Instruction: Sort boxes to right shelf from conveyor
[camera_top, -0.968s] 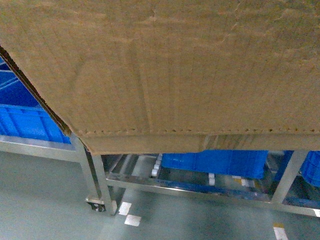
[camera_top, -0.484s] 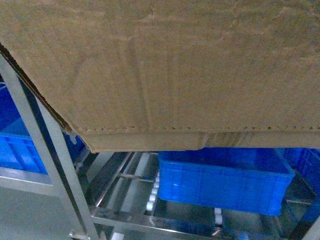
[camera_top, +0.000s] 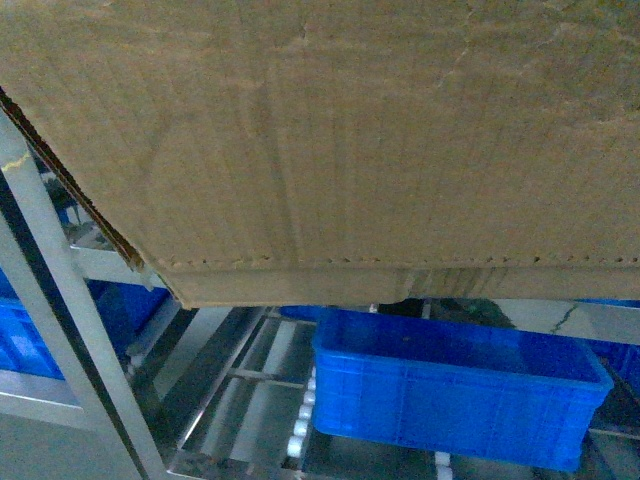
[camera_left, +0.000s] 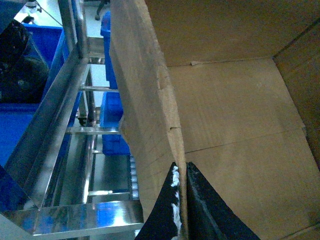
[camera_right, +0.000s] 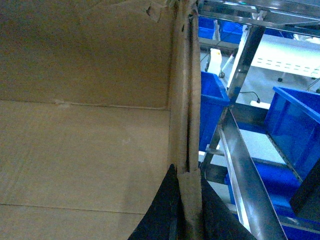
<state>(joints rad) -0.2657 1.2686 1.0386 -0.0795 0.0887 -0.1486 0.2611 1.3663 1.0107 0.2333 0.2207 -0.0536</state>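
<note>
held aloft over the shelf (camera_top: 60, 300): cardboard carton (camera_top: 330, 140), filling the head view above a blue bin (camera_top: 450, 390). left gripper (camera_left: 181, 200) pinched on one ragged wall, right gripper (camera_right: 187, 210) clamped on the opposite wall. best kept level, eased onto the white rollers (camera_top: 300, 430), clear of uprights.

I see blue bins (camera_top: 455, 395) sitting low ahead of me, one on the right and another (camera_top: 20, 335) at the left edge, partly hidden. Through the right wrist view, more blue bins (camera_right: 295, 125) and a pale grey floor (camera_right: 260, 150) show, plus a white panel (camera_right: 287, 57) behind. Light is dim and bluish.
</note>
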